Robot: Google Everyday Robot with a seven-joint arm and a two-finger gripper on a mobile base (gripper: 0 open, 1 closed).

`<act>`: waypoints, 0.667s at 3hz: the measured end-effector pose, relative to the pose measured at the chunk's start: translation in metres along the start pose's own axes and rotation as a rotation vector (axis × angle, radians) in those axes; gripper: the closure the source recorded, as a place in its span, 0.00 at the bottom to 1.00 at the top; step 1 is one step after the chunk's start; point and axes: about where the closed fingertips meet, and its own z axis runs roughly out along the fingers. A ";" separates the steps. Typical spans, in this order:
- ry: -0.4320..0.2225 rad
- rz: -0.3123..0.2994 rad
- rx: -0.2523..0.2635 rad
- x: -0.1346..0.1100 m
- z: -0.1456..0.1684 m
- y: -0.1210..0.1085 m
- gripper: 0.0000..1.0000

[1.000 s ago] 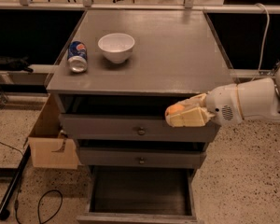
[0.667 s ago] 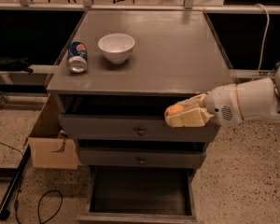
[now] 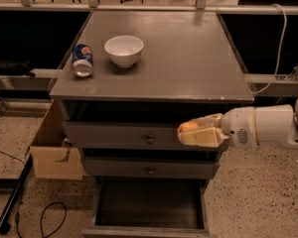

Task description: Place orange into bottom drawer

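My gripper (image 3: 191, 132) reaches in from the right, level with the front of the top drawer. Between its pale fingers (image 3: 201, 137) an orange (image 3: 188, 126) shows, and the fingers are shut on it. The bottom drawer (image 3: 148, 228) is pulled out below, a wide shallow tray with a dark inside and a grey rim. The gripper hangs above the drawer's right part, well clear of it. My white arm (image 3: 260, 127) runs off to the right edge.
On the grey cabinet top (image 3: 188, 63) stand a white bowl (image 3: 123, 50) and a blue soda can (image 3: 82, 60) lying on its side. Two upper drawers with round knobs (image 3: 150, 140) are shut. A cardboard box (image 3: 54, 152) and a dark pole with a cable (image 3: 15, 202) sit at the left.
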 end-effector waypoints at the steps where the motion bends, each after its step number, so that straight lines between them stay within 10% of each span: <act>1: -0.032 0.086 -0.024 0.042 0.021 0.006 1.00; 2: -0.046 0.137 -0.045 0.075 0.042 0.007 1.00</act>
